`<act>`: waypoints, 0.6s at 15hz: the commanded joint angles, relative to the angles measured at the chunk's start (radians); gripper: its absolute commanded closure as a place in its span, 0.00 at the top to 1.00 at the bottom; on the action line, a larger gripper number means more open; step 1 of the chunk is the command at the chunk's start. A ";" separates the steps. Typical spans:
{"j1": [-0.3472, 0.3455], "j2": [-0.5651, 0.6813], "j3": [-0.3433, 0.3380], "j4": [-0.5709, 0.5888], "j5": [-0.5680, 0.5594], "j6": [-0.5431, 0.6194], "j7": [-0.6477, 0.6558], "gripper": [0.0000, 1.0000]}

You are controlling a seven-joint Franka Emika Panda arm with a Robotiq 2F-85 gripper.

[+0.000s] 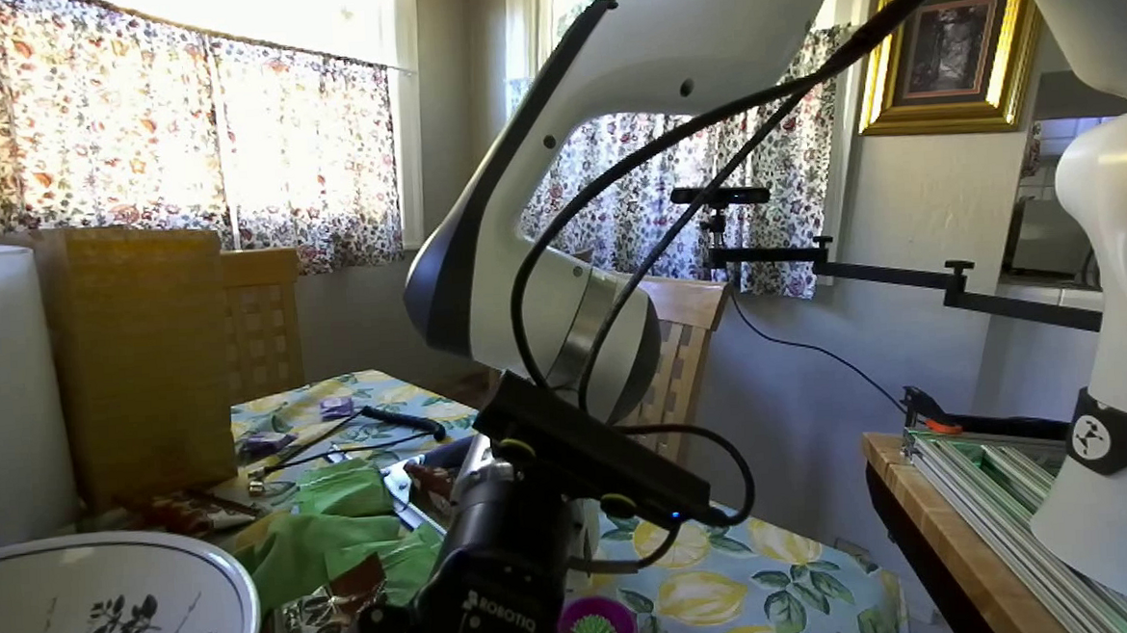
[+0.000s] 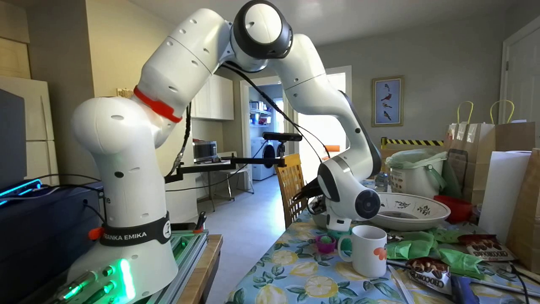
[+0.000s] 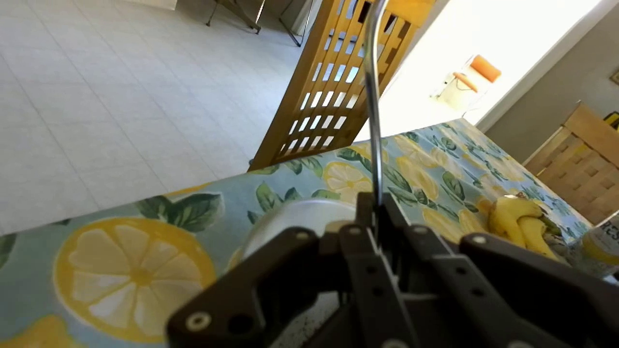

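End effector [image 3: 379, 208] grips metal rod [image 3: 374, 106], wrist view only.

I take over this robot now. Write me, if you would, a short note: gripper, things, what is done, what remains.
Gripper: closed on a thin metal rod, perhaps a handle, which points upward in the wrist view.
Things: a pale bowl shows behind the gripper, partly hidden; whether they touch, I cannot tell. Bananas lie farther along the table. In an exterior view, a white mug stands near a small pink pot.
Done: the metal rod is gripped.
Left: the metal rod is not yet released.
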 commanded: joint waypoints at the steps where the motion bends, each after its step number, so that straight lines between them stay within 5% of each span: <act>1: -0.001 0.046 -0.007 0.066 -0.020 -0.018 0.051 0.02; 9: 0.004 0.063 0.001 0.104 -0.022 -0.040 0.076 0.02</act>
